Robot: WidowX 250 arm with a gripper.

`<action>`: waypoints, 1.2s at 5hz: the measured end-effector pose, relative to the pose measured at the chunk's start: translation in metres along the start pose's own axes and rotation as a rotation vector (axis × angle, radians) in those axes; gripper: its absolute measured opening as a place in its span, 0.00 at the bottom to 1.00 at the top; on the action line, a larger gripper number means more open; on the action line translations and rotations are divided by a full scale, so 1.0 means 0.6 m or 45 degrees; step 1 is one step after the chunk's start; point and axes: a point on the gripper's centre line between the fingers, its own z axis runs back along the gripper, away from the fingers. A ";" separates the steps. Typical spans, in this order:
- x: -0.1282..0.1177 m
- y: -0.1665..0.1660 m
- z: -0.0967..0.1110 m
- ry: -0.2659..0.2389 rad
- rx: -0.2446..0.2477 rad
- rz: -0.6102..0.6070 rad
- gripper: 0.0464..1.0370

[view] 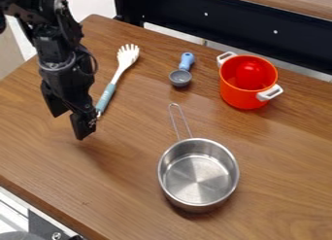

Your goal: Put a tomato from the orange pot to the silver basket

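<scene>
Red tomato [250, 76] inside orange pot [240, 97], well apart from hand [69, 124], toward view's upper right; hand spread wide.

The arm [58, 59] gets cut off top left, a gray round thing [19, 236] bottom left, and the orange pot [241, 98] hides the bottom of the tomato [251, 75].

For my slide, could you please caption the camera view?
Open end effector above the table, a tomato in the orange pot, a silver pan nearby.
</scene>
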 end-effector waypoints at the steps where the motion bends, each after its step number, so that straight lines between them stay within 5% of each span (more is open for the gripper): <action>1: -0.003 -0.005 -0.006 0.017 -0.020 0.005 0.96; 3: 0.032 -0.035 0.019 -0.004 -0.092 0.158 0.96; 6: 0.191 -0.134 0.058 -0.115 -0.178 0.467 0.96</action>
